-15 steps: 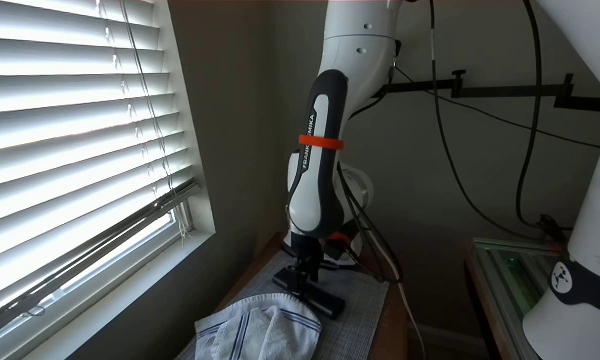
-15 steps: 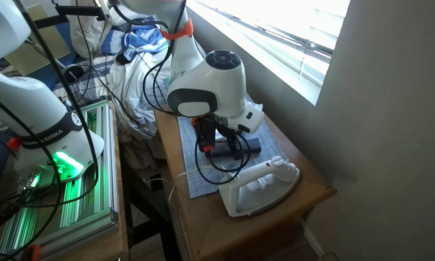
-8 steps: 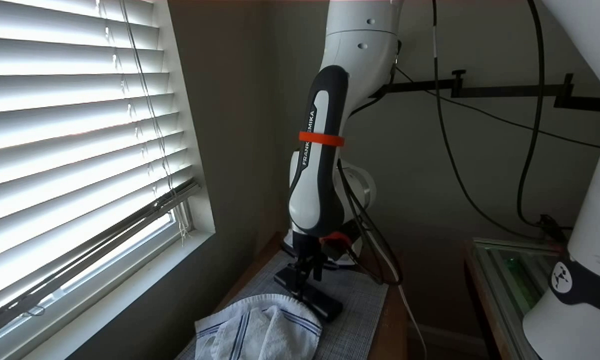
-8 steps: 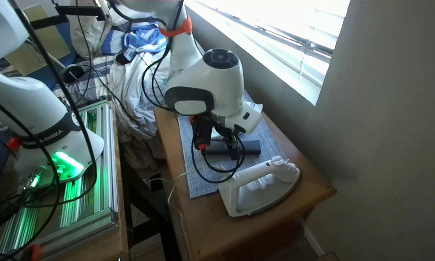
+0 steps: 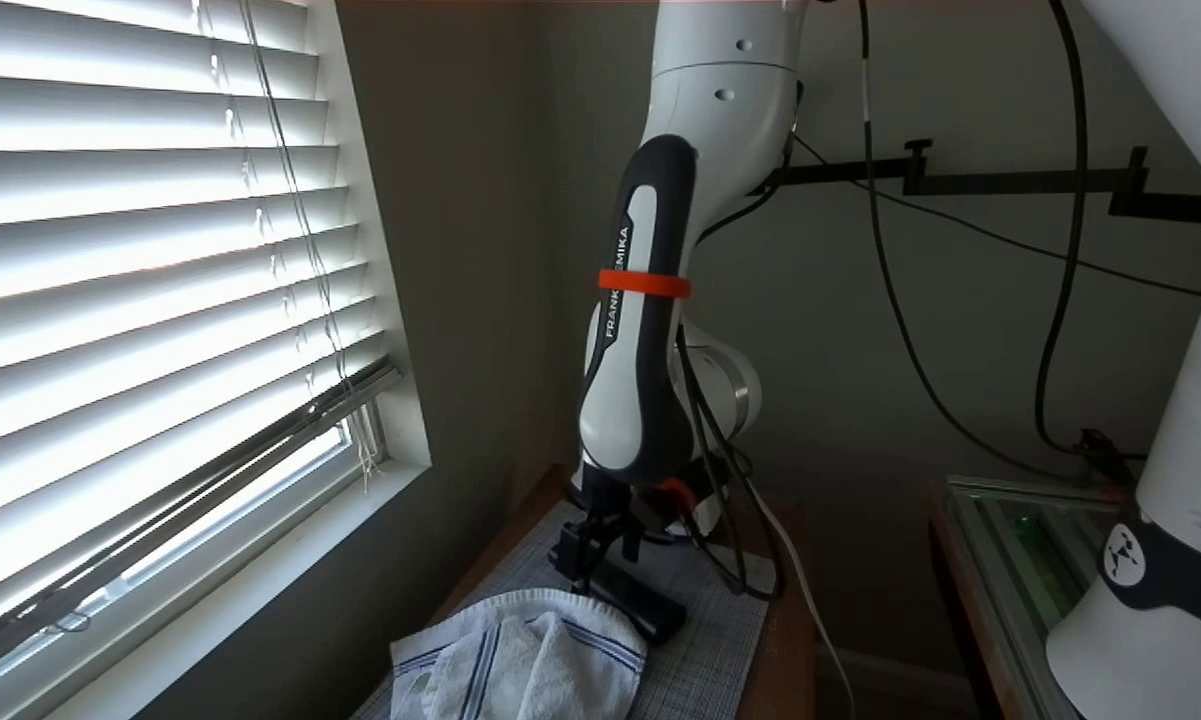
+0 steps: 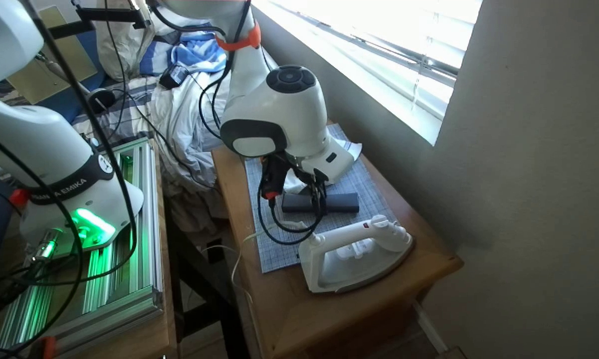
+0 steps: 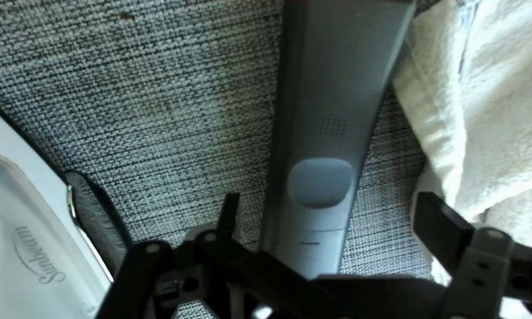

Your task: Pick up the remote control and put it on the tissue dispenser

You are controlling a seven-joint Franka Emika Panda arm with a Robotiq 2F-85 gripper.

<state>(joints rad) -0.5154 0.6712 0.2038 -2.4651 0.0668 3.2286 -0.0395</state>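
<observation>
Just beside the towel (image 7: 496, 133) lay the remote control (image 7: 332, 102), ungrasped, the gripper (image 7: 330, 217) over it with jaws apart. Grasp, lift and placing apparently remained (no tissue dispenser was discernible).

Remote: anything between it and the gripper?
Nothing visible. In the wrist view the gripper is open, the remote showing between its fingers. The towel lies close beside the remote, behind one finger in that view, so it might get caught.
</observation>
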